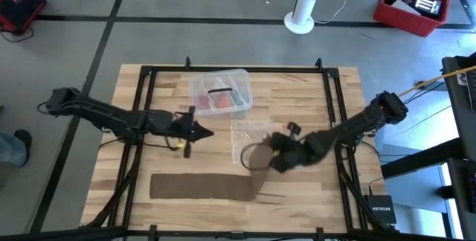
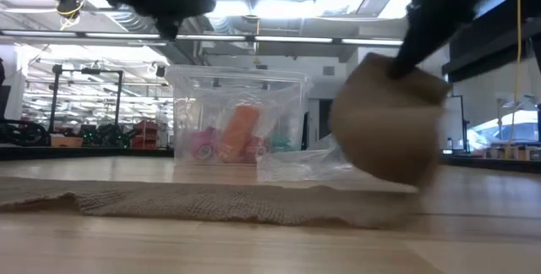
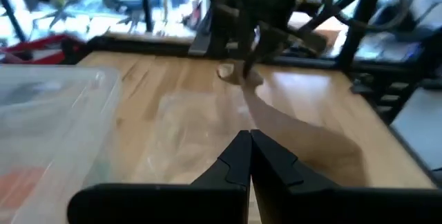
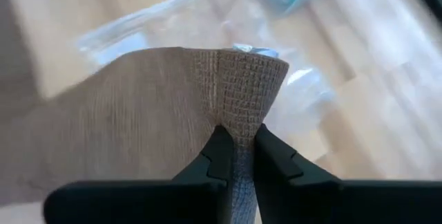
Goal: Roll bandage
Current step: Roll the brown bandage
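The brown-tan bandage [image 1: 199, 187] lies flat along the table's near side. Its right end [image 1: 256, 155] is raised and curled over into a loop. My right gripper [image 1: 274, 159] is shut on that end, which also shows in the low view [image 2: 387, 122] and the right wrist view [image 4: 173, 106]. My left gripper [image 1: 208, 132] is shut and empty. It hovers left of the raised end, beside the clear box, and shows in its own wrist view [image 3: 250, 141]. My right gripper pinches the bandage's curled right end [image 4: 240, 117] between its two fingers [image 4: 219, 156]. It comes in slanting from the table's right. The end is lifted clear of the table and bent over at a crease. The rest of the strip [image 2: 194, 202] slopes down and lies flat on the table.
A clear plastic box [image 1: 220, 92] with red contents stands at the table's far middle. A crinkled clear plastic bag [image 1: 251, 131] lies just beyond the raised end. A black frame [image 1: 332, 107] runs round the table. Bare wood lies near the front edge.
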`<action>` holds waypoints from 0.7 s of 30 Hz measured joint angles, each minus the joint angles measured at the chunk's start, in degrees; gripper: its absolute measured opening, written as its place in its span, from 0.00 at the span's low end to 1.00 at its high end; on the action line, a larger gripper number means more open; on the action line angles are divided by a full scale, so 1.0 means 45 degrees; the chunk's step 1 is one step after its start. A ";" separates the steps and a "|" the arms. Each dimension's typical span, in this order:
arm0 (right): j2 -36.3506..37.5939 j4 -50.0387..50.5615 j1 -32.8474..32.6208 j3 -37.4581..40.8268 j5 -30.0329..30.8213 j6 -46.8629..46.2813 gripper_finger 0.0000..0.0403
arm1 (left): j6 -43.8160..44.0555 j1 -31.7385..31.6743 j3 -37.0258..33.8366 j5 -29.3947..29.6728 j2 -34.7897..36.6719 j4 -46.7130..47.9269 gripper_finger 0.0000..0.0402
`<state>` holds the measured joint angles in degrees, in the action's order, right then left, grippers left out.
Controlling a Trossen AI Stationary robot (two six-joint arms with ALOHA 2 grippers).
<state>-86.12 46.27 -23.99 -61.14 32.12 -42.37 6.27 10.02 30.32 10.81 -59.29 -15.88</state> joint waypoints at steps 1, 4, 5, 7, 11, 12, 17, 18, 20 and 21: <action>0.0085 0.0040 0.0360 0.0000 -0.0113 0.0509 0.08 | -0.0109 0.0119 0.0493 0.0167 -0.0367 0.0406 0.00; 0.0525 0.0029 0.1224 0.0005 -0.0482 0.1849 0.08 | -0.0432 0.0552 0.2244 0.1116 -0.1275 0.2909 0.00; 0.0659 -0.0040 0.1398 0.0005 -0.0576 0.2428 0.08 | -0.0478 0.0717 0.2798 0.1547 -0.1576 0.3698 0.00; 0.0815 -0.0480 0.1461 0.0010 -0.0894 0.4010 0.08 | -0.0402 0.0919 0.3528 0.1831 -0.2061 0.4325 0.00; 0.0821 -0.2130 0.1205 0.0033 -0.1965 0.6349 0.08 | 0.0437 0.0940 0.3791 0.1793 -0.3109 0.2313 0.01; 0.0784 -0.2658 0.1204 0.0104 -0.2055 0.6792 0.08 | 0.0536 0.0915 0.3791 0.1782 -0.3397 0.1824 0.02; 0.0741 -0.4728 0.0965 0.0963 -0.2256 0.8073 0.08 | 0.0824 0.0691 0.3791 0.1633 -0.4496 0.1040 0.13; 0.0741 -0.5080 0.0895 0.1111 -0.2504 0.8150 0.08 | 0.0954 0.0645 0.3788 0.1471 -0.4721 0.0899 0.16; 0.0701 -0.5405 0.0852 0.1332 -0.2916 0.8357 0.08 | 0.1153 0.0596 0.3794 0.0764 -0.5096 0.0445 0.22; 0.0588 -0.5628 0.0762 0.1377 -0.3040 0.8502 0.08 | 0.1181 0.0582 0.3856 0.0411 -0.5281 0.0324 0.25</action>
<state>-83.47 20.94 -20.56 -54.95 18.44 -4.12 11.59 12.64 47.67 12.66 -83.05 -14.42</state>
